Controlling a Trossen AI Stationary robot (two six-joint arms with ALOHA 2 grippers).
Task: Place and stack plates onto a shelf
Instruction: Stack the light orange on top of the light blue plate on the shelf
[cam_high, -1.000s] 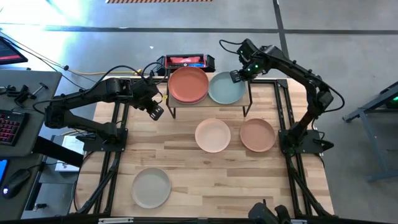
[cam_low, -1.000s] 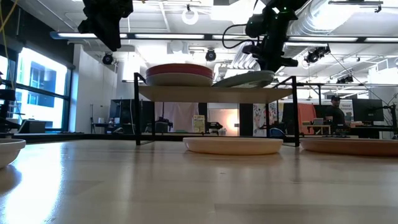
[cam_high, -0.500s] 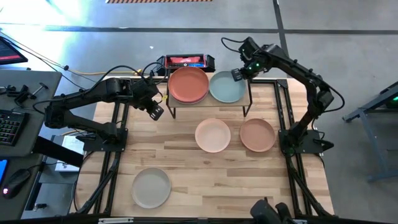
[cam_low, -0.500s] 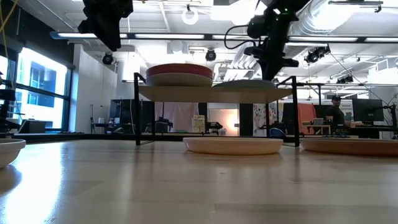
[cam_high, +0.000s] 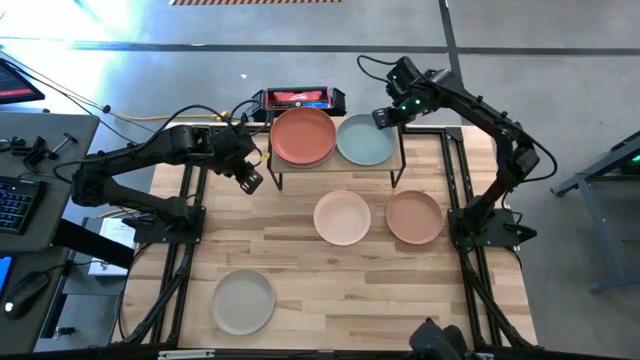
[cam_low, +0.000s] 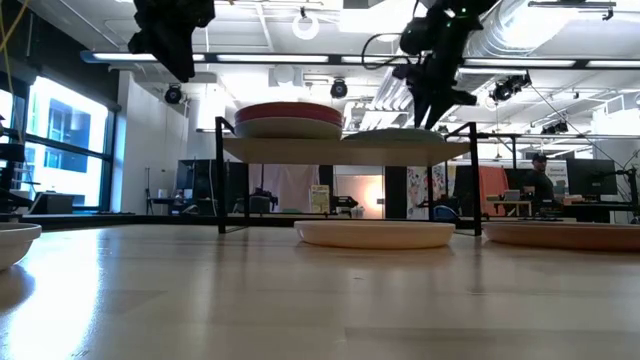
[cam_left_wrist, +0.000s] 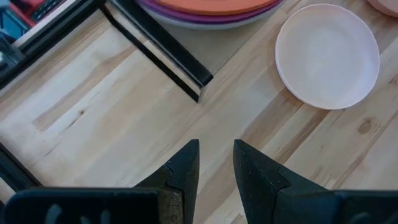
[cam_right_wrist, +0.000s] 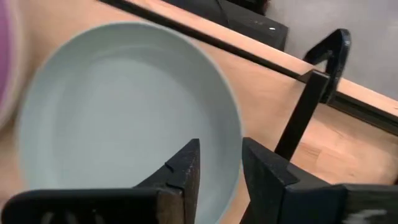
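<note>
Since 1 s ago: teal plate gone from tilted in the right gripper to flat on the shelf; gripper lifted off its rim, shifted slightly back and up. Left arm unchanged.

Now, right gripper above the shelf's back right edge, just past the teal plate's rim, not touching. Fingers slightly apart, nothing between them; wrist view looks down on the teal plate lying level on the board.

Shelf load: stack on the left half, terracotta plate on top, purple one under it per the left wrist view; teal plate alone on the right half, just beside the stack. Low view: stack sits higher than the teal plate.

Left gripper hovering off the shelf's left end, above the table, fingers a narrow gap apart, empty.

On the table: peach plate and tan plate side by side in front of the shelf, apart; grey plate near the front left, well apart from the rest. Red-and-black box behind the shelf.
</note>
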